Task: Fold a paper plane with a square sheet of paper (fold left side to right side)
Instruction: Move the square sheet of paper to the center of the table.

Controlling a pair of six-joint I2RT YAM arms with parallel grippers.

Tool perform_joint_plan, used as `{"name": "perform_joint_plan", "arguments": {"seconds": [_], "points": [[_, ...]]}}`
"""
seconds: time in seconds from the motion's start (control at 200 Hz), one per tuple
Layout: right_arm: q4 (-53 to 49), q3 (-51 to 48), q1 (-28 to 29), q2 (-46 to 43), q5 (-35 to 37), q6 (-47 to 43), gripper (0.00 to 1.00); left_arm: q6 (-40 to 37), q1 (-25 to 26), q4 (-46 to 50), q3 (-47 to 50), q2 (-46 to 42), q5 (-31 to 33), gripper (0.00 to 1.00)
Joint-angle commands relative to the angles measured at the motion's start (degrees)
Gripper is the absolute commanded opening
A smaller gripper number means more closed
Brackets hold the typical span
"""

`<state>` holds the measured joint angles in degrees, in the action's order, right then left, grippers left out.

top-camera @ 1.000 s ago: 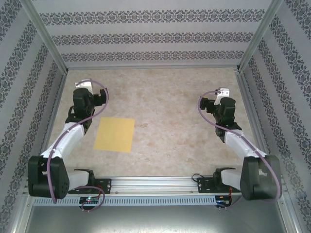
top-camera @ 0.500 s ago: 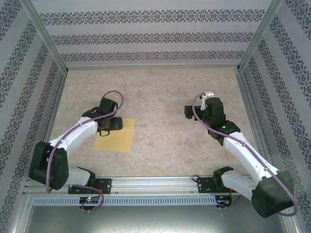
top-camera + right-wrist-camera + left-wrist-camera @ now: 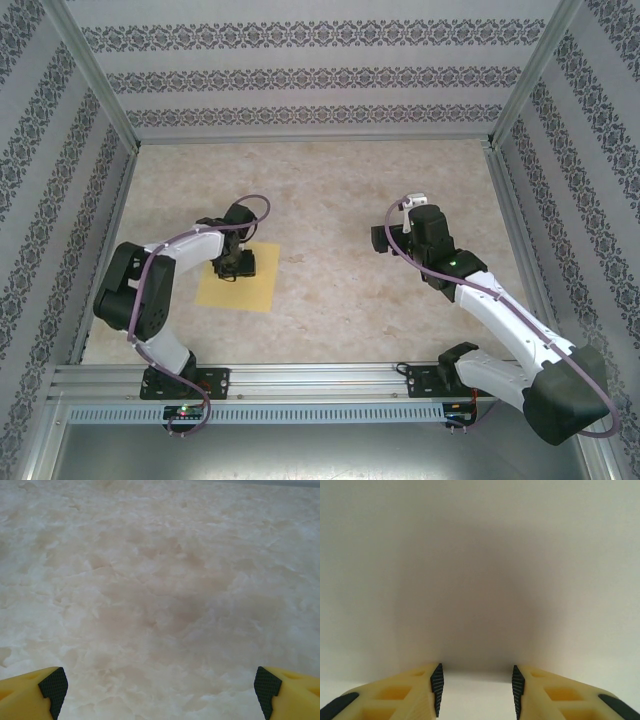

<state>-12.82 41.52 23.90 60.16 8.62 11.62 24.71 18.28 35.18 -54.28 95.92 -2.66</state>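
While first fold waits, left gripper [image 3: 237, 266] hangs half apart over flat yellow square paper sheet [image 3: 228, 292], frame left; right gripper [image 3: 381, 238] wide apart. Next: pinch left edge, carry right.

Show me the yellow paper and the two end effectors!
yellow paper [image 3: 238, 296], top view, on its bare near part.
left end effector [image 3: 477, 690], left wrist view, midway between its fingertips.
right end effector [image 3: 159, 686], right wrist view, midway between its fingertips.

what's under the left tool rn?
The square sheet of paper, flat on the table; the left tool hangs over its far part. Whether it touches the paper is hidden.
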Motion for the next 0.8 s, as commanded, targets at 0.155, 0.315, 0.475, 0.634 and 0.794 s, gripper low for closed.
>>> {"name": "perform_joint_plan", "arguments": {"seconds": [0.155,0.315,0.475,0.634,0.794], "points": [[-1.5,1.0,1.1,-1.1,2.0,-1.0,0.98,0.2,4.7,-1.4,-6.3,8.2,-1.5,0.43],[-1.6,0.8,1.3,-1.1,2.1,-0.2,0.98,0.9,7.9,-1.1,-15.4,15.4,-2.7,0.43],[-2.2,-0.1,1.4,-1.2,4.1,2.8,0.98,1.0,11.6,0.2,-27.7,23.8,-5.3,0.43],[-3.3,0.4,1.4,-0.5,4.9,6.1,0.98,1.7,13.3,1.0,-36.5,28.7,-8.9,0.43],[-3.7,1.8,1.4,2.3,3.0,8.6,0.98,2.0,13.2,0.8,-37.7,26.0,-10.5,0.46]]}}
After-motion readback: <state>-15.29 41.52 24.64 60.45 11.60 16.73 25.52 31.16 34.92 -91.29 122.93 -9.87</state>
